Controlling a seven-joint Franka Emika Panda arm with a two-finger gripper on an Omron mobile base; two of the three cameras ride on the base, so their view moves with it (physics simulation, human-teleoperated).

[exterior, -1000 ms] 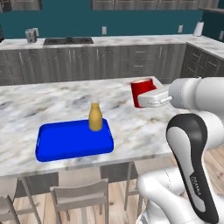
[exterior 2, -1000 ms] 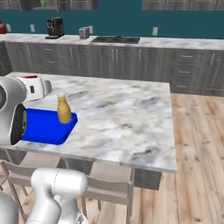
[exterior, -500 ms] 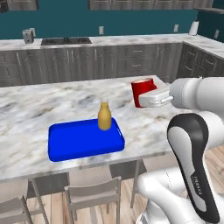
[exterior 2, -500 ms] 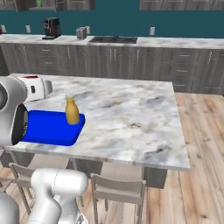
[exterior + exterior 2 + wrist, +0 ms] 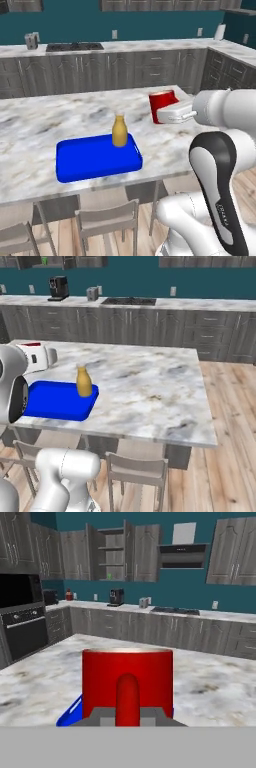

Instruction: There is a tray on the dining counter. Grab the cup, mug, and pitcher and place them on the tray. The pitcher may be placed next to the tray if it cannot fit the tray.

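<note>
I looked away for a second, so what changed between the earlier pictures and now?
The base drove, so the whole view slid: the bright blue shallow tray and yellow-orange bottle-shaped pitcher now sit further right in both base views. The things themselves stayed put. The gripper still holds the red cylindrical mug above the marble dining counter.

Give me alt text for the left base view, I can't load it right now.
The white arm's gripper is shut on a red cylindrical mug, held above the white-grey marble dining counter, right of a bright blue rectangular tray. A yellow-orange bottle-shaped pitcher stands at the tray's far right corner. Dark grey cabinets and a teal wall lie behind.
</note>
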